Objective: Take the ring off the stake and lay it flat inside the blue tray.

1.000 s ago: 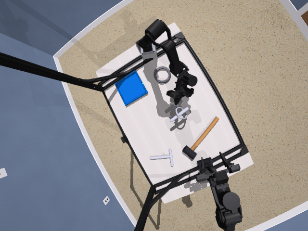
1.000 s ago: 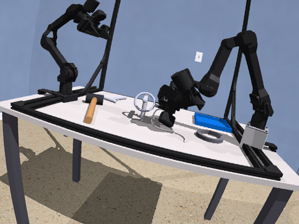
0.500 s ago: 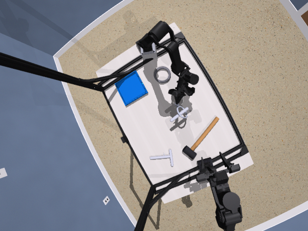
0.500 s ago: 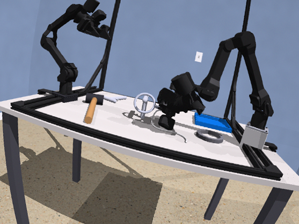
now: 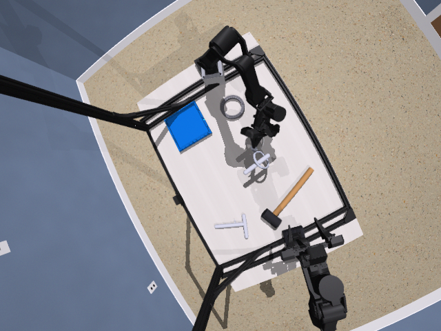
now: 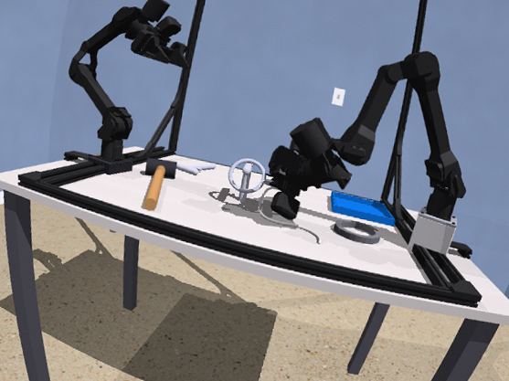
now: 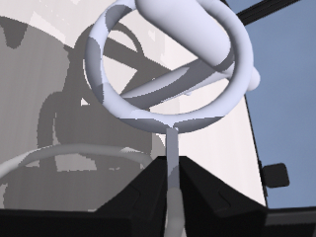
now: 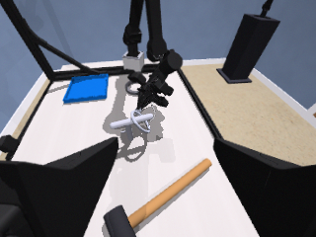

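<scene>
The pale ring (image 5: 254, 158) (image 6: 231, 173) (image 7: 244, 54) is upright above the table, around the crossbar of the pale T-shaped stake (image 5: 249, 169) (image 6: 244, 185) (image 7: 188, 30). My left gripper (image 5: 255, 145) (image 7: 171, 165) is shut on the thin strip that leads off the ring's edge. The ring itself is just beyond the fingertips. In the exterior view the left fingertips are hard to make out. The blue tray (image 5: 188, 126) (image 6: 362, 208) (image 8: 86, 89) lies flat, open side up and empty. My right gripper (image 5: 302, 223) (image 6: 176, 62) (image 8: 166, 142) is open and empty, high at the other end.
A dark grey ring (image 5: 232, 118) lies flat between the left arm and tray. A hammer (image 5: 295, 190) (image 8: 173, 193) lies before the right arm, and another pale T piece (image 5: 229, 225) lies beside it. A curved grey strand (image 6: 307, 231) shows under the left gripper. Black rails edge the table.
</scene>
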Motion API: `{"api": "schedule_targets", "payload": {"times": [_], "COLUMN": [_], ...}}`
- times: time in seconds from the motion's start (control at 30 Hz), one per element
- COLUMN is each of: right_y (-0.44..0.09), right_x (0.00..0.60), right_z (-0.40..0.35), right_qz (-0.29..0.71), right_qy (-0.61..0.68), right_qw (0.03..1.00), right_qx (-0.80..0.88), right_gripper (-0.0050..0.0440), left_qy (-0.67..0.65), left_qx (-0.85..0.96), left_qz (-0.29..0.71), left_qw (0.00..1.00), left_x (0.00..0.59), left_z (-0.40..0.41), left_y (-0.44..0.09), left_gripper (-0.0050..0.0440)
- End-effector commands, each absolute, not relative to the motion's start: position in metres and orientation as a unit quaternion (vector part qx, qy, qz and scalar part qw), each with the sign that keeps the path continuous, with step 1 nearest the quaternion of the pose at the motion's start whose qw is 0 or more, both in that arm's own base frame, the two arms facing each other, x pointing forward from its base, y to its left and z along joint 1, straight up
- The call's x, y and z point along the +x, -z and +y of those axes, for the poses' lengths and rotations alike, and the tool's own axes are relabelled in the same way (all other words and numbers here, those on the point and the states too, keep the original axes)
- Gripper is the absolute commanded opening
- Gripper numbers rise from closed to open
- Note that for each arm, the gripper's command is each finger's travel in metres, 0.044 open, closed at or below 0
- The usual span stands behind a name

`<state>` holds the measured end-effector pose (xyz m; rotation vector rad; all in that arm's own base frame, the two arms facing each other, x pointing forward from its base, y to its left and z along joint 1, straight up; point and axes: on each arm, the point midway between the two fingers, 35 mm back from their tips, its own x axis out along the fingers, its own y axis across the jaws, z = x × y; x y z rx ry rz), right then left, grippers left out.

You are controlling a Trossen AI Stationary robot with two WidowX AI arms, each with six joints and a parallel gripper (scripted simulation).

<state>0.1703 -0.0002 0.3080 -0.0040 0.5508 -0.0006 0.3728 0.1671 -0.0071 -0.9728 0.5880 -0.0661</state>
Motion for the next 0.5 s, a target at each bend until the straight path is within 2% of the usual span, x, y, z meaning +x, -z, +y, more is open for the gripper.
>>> {"api": "schedule_targets", "payload": {"times": [0.0, 0.47], "right_y": [-0.3073, -0.3073], "right_x": [0.1699, 0.1699], "right_z": [0.0, 0.0], "right_qz": [0.273, 0.273], "right_qy": [0.0, 0.0], "right_qw": [0.962, 0.962], "right_qx": [0.0, 0.0], "right_gripper": [0.04, 0.04], "left_qy": [0.028, 0.028], "left_qx": [-0.455, -0.455], "left_qz": [0.278, 0.278], "left_qw": [0.846, 0.846], "left_x": [0.3727, 0.3723], "left_z": [0.172, 0.1729], "left_y": [0.002, 0.0012], "left_gripper": [0.0, 0.0]}}
